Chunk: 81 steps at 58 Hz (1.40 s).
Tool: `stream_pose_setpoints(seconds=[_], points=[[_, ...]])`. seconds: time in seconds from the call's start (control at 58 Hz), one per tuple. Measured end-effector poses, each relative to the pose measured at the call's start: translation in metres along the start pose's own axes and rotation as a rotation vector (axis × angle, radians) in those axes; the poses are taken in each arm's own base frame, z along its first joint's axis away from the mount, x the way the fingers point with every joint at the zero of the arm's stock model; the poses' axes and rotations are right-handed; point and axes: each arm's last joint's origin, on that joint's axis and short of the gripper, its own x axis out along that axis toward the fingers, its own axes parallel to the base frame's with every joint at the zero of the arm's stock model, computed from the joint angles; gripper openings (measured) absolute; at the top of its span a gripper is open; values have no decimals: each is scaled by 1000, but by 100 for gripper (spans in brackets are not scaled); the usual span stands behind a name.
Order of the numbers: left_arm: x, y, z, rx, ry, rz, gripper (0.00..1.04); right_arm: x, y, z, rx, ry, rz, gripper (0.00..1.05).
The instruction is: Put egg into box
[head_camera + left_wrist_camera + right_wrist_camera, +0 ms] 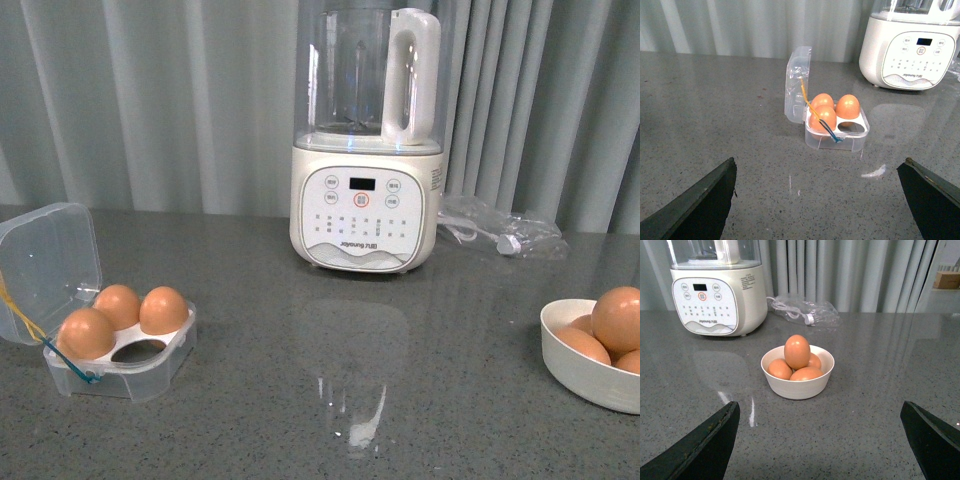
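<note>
Two grippers are in view, each through its own wrist camera. The left gripper (pixel 819 161) has its dark fingers (pixel 705 200) spread wide with nothing between them. The right gripper (pixel 820 404) is spread equally wide and likewise holds nothing. Only the fingers of each arm show, so the arm pose cannot be told further.

Ahead of the left gripper, across bare grey counter (pixel 715 110), stands the box (pixel 850 143). Its clear lid (pixel 797 85) is swung back and upright, with yellow and blue elastic loops (pixel 812 111) hanging across the hinge side. Three eggs (pixel 826 117) occupy three cells. One empty cell (pixel 854 127) is the front one, on the side nearest the blender.

Ahead of the right gripper stands a round white bowl (pixel 797 387) holding four brown eggs. The top egg (pixel 797 351) rests on the other three.

Behind both, a cream blender (pixel 365 200) stands at the curtain (pixel 150 100). Beside it lies a clear plastic bag (pixel 802 312) with a cable inside.
</note>
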Motion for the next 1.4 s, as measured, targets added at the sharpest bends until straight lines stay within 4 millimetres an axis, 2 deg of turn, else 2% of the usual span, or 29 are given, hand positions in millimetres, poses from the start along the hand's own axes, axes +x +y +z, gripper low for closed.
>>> stream_pose_setpoints(seconds=[1.397], points=[[0,0,0,0,0,0,98,0,0,0,0,0,0,97]])
